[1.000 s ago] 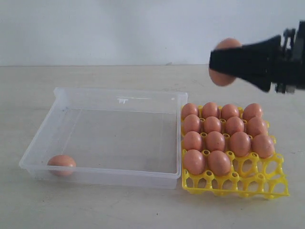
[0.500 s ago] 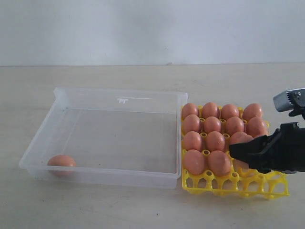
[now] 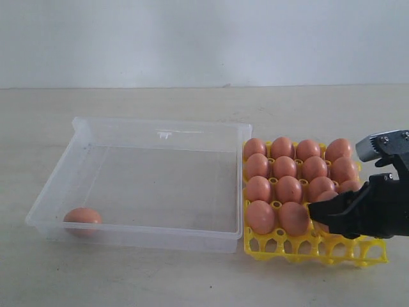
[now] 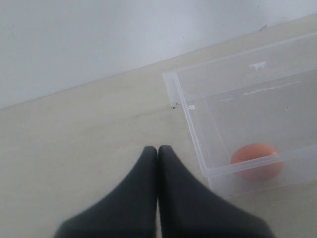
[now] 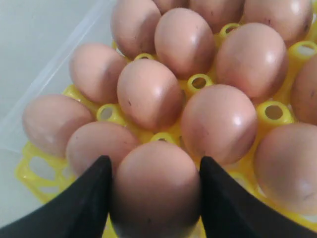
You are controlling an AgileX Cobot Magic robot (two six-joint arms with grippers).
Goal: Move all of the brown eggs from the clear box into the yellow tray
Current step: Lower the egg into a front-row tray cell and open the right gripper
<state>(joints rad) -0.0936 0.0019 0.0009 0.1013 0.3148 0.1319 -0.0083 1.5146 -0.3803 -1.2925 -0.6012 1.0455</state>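
Observation:
My right gripper [image 3: 323, 219] [image 5: 154, 171] is shut on a brown egg [image 5: 154, 191] and holds it low over the front row of the yellow tray [image 3: 319, 249], next to the two eggs in that row. Several brown eggs [image 3: 284, 167] fill the tray's back three rows. One more brown egg [image 3: 82, 218] [image 4: 256, 159] lies in the near left corner of the clear box [image 3: 160, 131]. My left gripper [image 4: 158, 151] is shut on nothing, above the table just outside the box's wall [image 4: 190, 129].
The clear box and the yellow tray stand side by side, almost touching, on a pale table. A white wall runs behind the table.
The right gripper has come down from high above the tray's back right to low over its front row, carrying the egg. The left gripper and the box egg show no movement.

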